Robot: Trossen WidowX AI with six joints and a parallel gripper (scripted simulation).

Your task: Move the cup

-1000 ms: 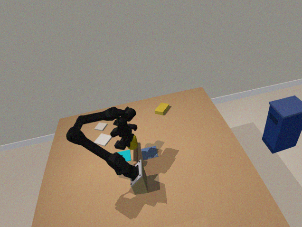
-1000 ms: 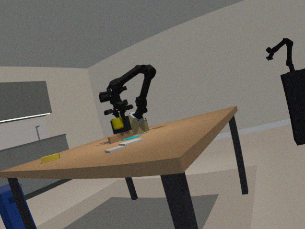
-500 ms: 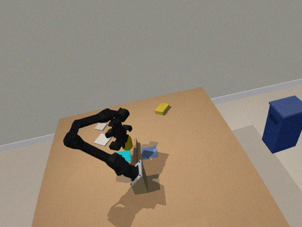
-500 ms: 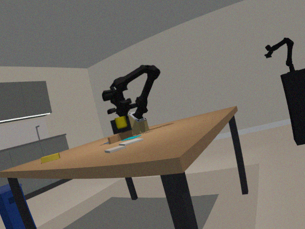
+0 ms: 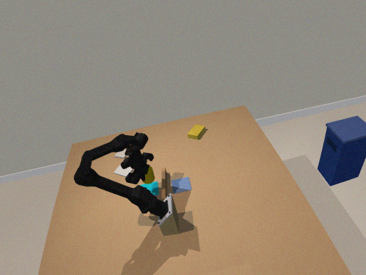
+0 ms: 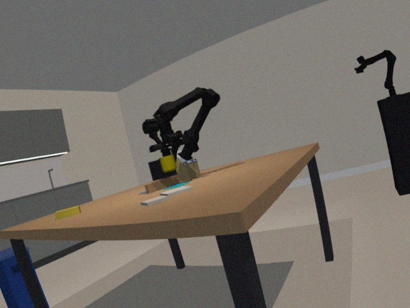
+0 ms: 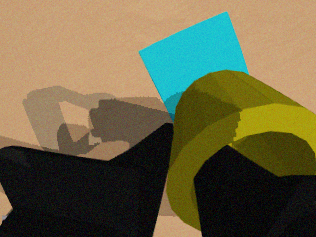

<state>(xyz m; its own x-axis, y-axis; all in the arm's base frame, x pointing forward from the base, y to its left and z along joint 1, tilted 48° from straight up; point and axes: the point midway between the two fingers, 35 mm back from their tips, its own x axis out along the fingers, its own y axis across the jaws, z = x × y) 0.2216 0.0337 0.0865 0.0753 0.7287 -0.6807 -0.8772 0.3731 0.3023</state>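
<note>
My pincer (image 7: 199, 179) is clamped on the yellow cup (image 7: 229, 126), held off the worktop (image 5: 236, 192) w/ the cyan pad (image 7: 194, 56) below it. Wooden divider (image 5: 164, 183) stands btwn cyan pad & blue pad (image 5: 181, 184). Marbles not visible.

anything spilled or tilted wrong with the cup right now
Nothing stands out. The hand holds the cup upright in the air, just above the cyan pad. No marbles show on the table. The cup's inside is not visible, so the marbles themselves can't be checked.
</note>
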